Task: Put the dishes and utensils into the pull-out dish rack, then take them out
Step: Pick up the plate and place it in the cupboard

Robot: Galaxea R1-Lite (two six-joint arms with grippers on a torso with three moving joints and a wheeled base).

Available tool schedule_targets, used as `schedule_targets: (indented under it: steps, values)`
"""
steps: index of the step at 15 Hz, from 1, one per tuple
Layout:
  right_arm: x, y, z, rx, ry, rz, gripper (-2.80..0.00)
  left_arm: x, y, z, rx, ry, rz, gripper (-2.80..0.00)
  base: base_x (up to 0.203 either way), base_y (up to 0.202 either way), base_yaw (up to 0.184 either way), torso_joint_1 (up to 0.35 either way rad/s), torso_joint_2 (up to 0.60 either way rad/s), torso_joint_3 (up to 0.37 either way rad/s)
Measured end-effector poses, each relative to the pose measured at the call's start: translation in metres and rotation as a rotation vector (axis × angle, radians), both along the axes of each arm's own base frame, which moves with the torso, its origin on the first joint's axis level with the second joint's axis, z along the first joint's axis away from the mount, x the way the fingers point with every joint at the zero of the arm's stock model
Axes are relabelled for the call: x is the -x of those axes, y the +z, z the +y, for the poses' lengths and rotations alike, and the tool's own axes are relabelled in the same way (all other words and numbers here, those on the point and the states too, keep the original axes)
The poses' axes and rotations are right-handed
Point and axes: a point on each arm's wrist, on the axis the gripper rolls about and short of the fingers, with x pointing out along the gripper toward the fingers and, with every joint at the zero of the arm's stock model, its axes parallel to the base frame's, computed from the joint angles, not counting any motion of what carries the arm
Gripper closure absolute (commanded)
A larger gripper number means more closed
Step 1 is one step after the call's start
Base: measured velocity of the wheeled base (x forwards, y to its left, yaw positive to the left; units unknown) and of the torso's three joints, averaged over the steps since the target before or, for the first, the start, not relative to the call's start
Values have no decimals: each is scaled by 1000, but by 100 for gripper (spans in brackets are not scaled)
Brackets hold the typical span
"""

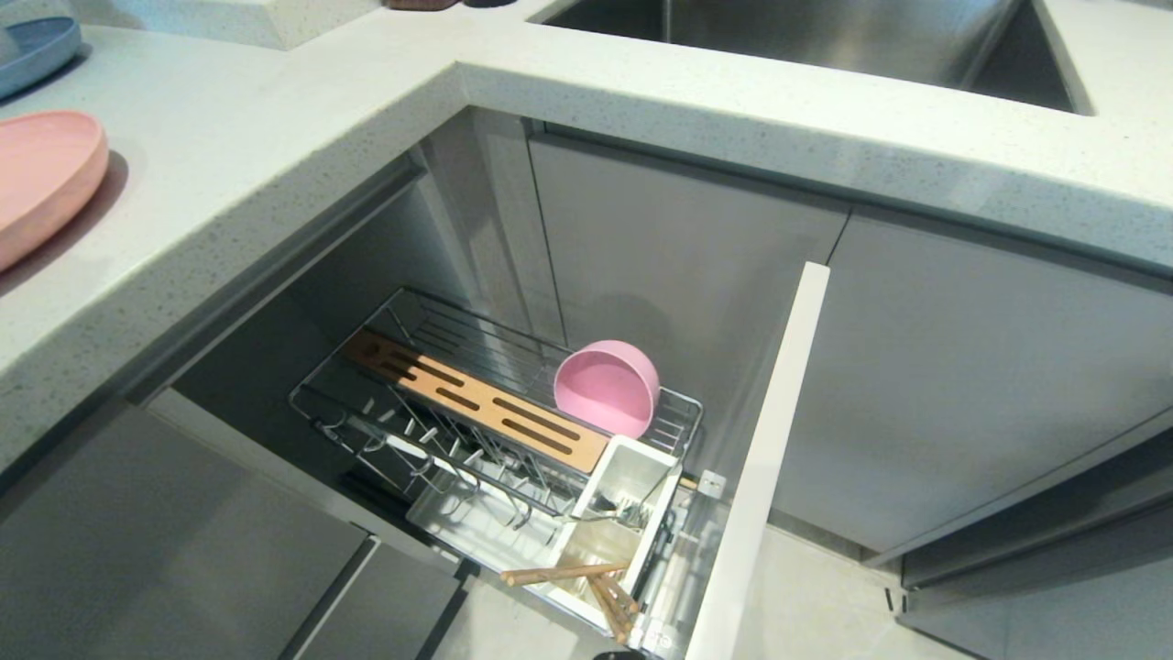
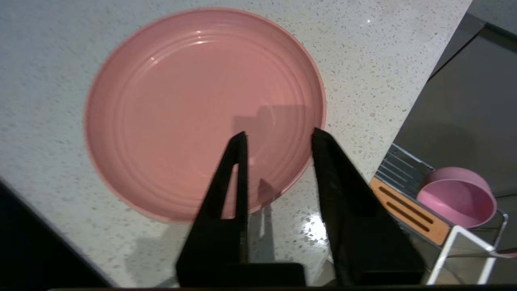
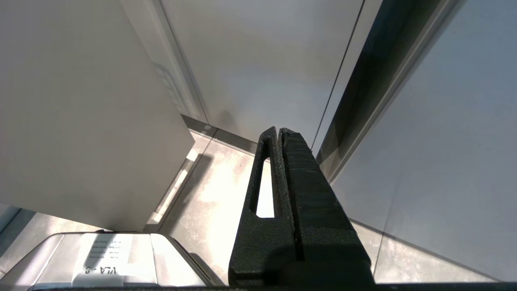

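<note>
The pink plate (image 2: 202, 109) lies flat, face up, on the speckled counter (image 1: 302, 128). Above it hangs the left gripper (image 2: 278, 137), pointing down, its jaws spread with nothing between them. Below, the pull-out dish rack (image 1: 316, 396) runs lengthwise out of the cabinet; the pink bowl (image 1: 607, 387) lies tipped on its side, mouth facing outward. The chopsticks (image 1: 564, 574) lie across the white caddy (image 1: 632, 458) (one tip overhanging). The right gripper (image 3: 279, 133), jaws pressed together, points at the cabinet fronts near the floor.
</note>
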Motion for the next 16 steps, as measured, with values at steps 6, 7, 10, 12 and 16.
schedule_targets:
  steps: [6,7,10,12,16]
  values:
    - [0,0,0,0,0,0,0,-38,0,-6,49,-2,-6,-280,0,0,0,0,0,0]
    - [0,0,0,0,0,0,0,-46,-1,-8,51,-7,-14,-280,0,0,0,0,0,0]
    - [0,0,0,0,0,0,0,-70,-7,-17,48,-16,-16,-280,0,0,0,0,0,0]
    - [0,0,0,0,0,0,0,-83,-12,-21,39,9,-5,-280,0,0,0,0,0,0]
    - [0,0,0,0,0,0,0,-104,-18,-26,22,120,-16,-280,0,0,0,0,0,0]
